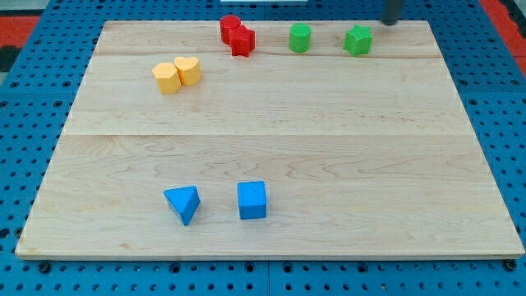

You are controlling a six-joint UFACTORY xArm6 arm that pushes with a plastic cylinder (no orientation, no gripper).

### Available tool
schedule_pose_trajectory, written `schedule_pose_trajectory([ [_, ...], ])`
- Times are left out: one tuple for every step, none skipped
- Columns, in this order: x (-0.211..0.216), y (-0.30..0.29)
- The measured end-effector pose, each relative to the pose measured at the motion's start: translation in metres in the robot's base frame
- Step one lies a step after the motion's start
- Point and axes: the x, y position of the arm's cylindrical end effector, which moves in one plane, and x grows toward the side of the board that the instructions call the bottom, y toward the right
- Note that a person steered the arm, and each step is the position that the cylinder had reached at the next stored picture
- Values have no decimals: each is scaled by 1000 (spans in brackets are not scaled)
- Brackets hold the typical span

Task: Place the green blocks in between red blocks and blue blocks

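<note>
A pale wooden board (271, 148) is lying on a blue pegboard surface (25, 164), which is showing red patches at the view's top corners. The rod is carrying no pincer, so there is no spread or pinch to tell. My tip (390, 21) is hanging at the view's top edge, just right of and above the right green block (357, 39) and apart from it. The left green cylinder (300, 38) is sitting beside that block, well apart from it. Further left, two red blocks (236, 34) are touching each other. Two yellow blocks (177, 75) are pressing together lower left. The blue cube (252, 200) and blue triangular block (183, 203) are resting near the view's bottom, with nothing lying between them and the top row.
</note>
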Motion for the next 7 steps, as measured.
schedule_pose_trajectory([
  [1, -75],
  [71, -95],
  [120, -123],
  [101, -87],
  [61, -75],
  [41, -90],
  [71, -131],
])
